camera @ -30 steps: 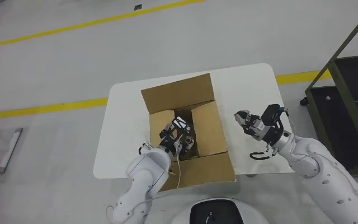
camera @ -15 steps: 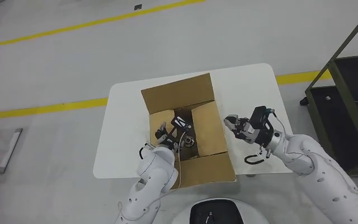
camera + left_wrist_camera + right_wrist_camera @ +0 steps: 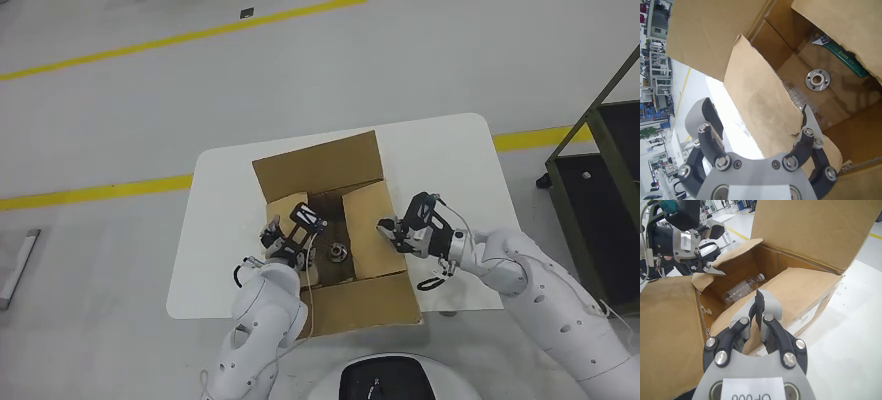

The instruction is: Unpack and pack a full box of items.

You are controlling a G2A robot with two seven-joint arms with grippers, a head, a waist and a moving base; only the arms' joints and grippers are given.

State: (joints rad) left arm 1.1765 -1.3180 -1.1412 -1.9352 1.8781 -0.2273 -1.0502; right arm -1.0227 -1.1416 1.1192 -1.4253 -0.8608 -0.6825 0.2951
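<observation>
The open box (image 3: pixel 320 165) stands on the table (image 3: pixel 450 160) — left jaws spread wide astride its left flap (image 3: pixel 761 106), right jaws pressed together over the right flap (image 3: pixel 802 289) — with a bottle (image 3: pixel 742 289), flange (image 3: pixel 818 80) and wrench (image 3: pixel 844 56) lying inside.

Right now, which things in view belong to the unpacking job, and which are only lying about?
Belong to the job:
cardboard box; inside it, clear plastic bottle, metal flange, green-handled wrench.

Only lying about:
white table under the box, dark rack beside the table, yellow floor lines.
</observation>
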